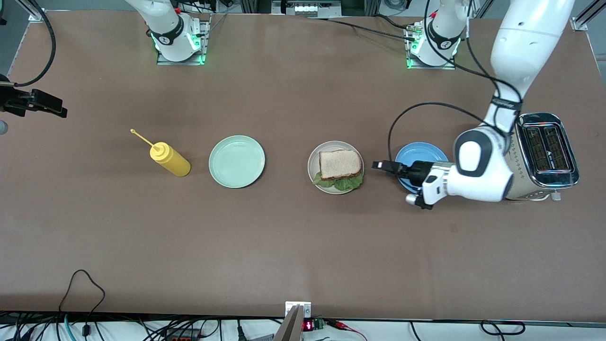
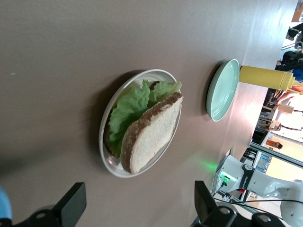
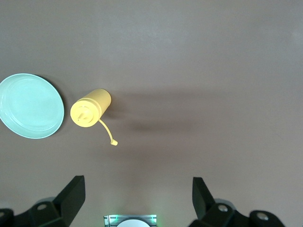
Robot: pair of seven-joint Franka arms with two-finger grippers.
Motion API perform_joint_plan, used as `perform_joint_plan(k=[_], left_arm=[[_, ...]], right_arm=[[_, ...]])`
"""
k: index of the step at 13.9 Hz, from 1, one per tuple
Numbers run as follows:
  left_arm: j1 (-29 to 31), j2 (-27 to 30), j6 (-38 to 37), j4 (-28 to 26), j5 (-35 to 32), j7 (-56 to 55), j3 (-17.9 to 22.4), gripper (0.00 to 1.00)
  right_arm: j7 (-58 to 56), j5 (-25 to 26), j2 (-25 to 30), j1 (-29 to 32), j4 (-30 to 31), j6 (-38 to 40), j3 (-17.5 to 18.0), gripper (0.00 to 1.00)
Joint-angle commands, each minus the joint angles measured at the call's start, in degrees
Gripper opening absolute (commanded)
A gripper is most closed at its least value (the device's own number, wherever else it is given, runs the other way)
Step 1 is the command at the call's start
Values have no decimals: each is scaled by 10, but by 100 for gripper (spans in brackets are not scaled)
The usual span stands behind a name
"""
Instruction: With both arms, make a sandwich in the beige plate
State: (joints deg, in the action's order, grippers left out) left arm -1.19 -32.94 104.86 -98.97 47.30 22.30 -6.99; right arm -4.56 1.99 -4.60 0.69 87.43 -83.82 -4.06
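Note:
The sandwich (image 1: 340, 166) lies on the beige plate (image 1: 312, 163) mid-table: a speckled bread slice (image 2: 151, 135) on top of ruffled green lettuce (image 2: 130, 111), which spills over the plate's (image 2: 105, 142) rim. Any lower slice is hidden beneath them. My left gripper (image 1: 381, 166) hovers low between this plate and the blue plate, toward the left arm's end. It is open and empty (image 2: 138, 194), pointing at the sandwich. My right gripper (image 3: 137, 189) is open and empty, high over the table by its own base, and at the left edge of the front view.
A mint-green plate (image 1: 236, 161) and a yellow squeeze bottle (image 1: 170, 160) stand toward the right arm's end. A blue plate (image 1: 419, 152) lies under the left arm's wrist. A chrome toaster (image 1: 544, 151) sits at the left arm's end.

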Motion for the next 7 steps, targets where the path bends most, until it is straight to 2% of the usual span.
perform_joint_plan(k=[1,5,7], left_arm=[[11,37,-47,0,-46,-44,14,100],[15,74,-50,53,-253,-94,43,100],[15,90,-54,69,-318,-94,50,100]], right_arm=[[6,-1,11,6,11,-1,7,100],[6,-1,11,5,10,-3,7,100],[7,-5,11,5,11,-1,7,100]])
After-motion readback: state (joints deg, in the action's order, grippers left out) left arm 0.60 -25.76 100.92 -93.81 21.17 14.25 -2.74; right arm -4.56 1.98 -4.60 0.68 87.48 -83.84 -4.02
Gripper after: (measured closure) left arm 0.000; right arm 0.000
